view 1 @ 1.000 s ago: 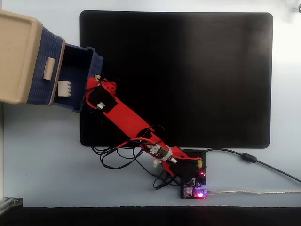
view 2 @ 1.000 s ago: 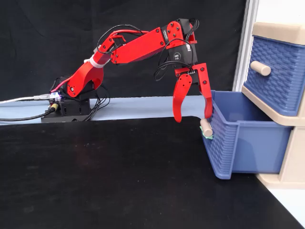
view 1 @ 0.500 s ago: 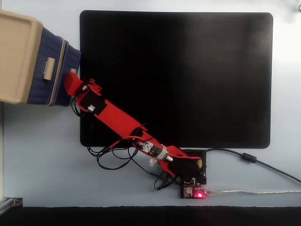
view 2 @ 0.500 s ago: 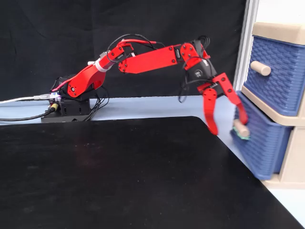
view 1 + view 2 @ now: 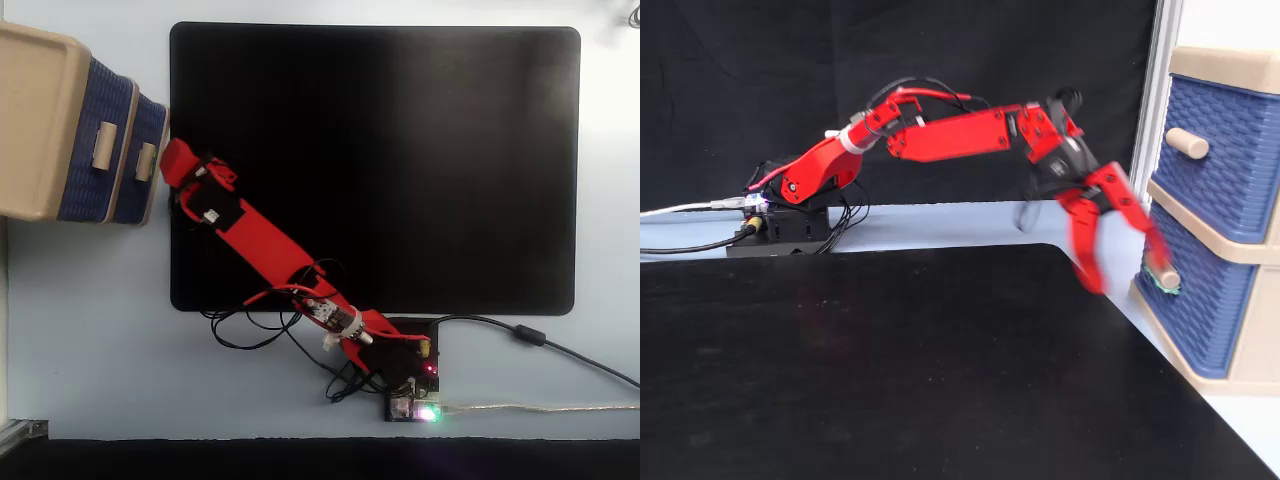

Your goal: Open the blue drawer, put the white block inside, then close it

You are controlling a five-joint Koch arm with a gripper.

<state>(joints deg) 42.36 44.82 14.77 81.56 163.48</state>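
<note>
We judge the closing step is done: our red gripper point(image 5: 1130, 270), jaws part open, straddles the beige tab handle point(image 5: 1163, 276) of the lower, ribbed navy blue drawer point(image 5: 1200, 300), far right. The drawer faces left, its front lying near-to-far. Next: draw back to the base, leaving the drawer shut. No white block shows.

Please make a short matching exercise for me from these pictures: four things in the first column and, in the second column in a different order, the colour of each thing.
Things:
1. arm
2. mat
3. lower drawer
4. upper handle

Colours:
A. beige
B. red
C. navy blue
D. black

Right pairs: 1-B, 2-D, 3-C, 4-A
</note>
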